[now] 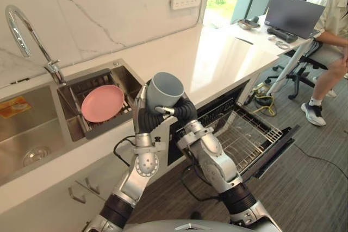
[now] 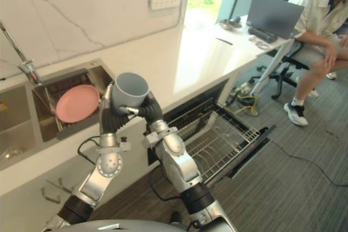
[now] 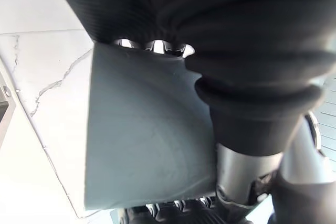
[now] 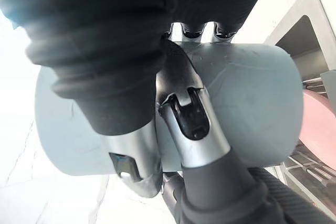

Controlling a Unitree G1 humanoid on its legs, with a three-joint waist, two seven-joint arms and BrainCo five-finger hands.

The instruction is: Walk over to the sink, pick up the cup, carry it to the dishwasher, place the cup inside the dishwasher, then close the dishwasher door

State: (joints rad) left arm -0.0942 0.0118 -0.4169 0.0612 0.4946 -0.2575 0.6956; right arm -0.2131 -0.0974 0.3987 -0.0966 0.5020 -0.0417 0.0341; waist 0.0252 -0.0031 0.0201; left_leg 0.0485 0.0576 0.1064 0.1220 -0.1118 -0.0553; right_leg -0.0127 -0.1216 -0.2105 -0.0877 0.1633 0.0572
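A blue-grey cup [image 1: 166,90] is held upright in the air over the counter's front edge, between the sink [image 1: 32,139] and the open dishwasher [image 1: 247,134]. Both hands clasp it: my left hand [image 1: 144,113] wraps it from the sink side, my right hand [image 1: 184,111] from the dishwasher side. In the left wrist view the cup [image 3: 142,135] lies against the palm, fingertips [image 3: 157,46] curled over its far side. In the right wrist view the thumb [image 4: 189,124] presses across the cup [image 4: 252,108]. The dishwasher door is down and its wire rack [image 1: 250,137] is pulled out, with nothing in it.
A pink plate [image 1: 102,103] stands in the drying rack beside the faucet [image 1: 24,33]. A person [image 1: 331,31] sits at the desk with a laptop [image 1: 293,14] at the far right. The white counter [image 1: 217,58] runs between. Grey floor lies around the dishwasher door.
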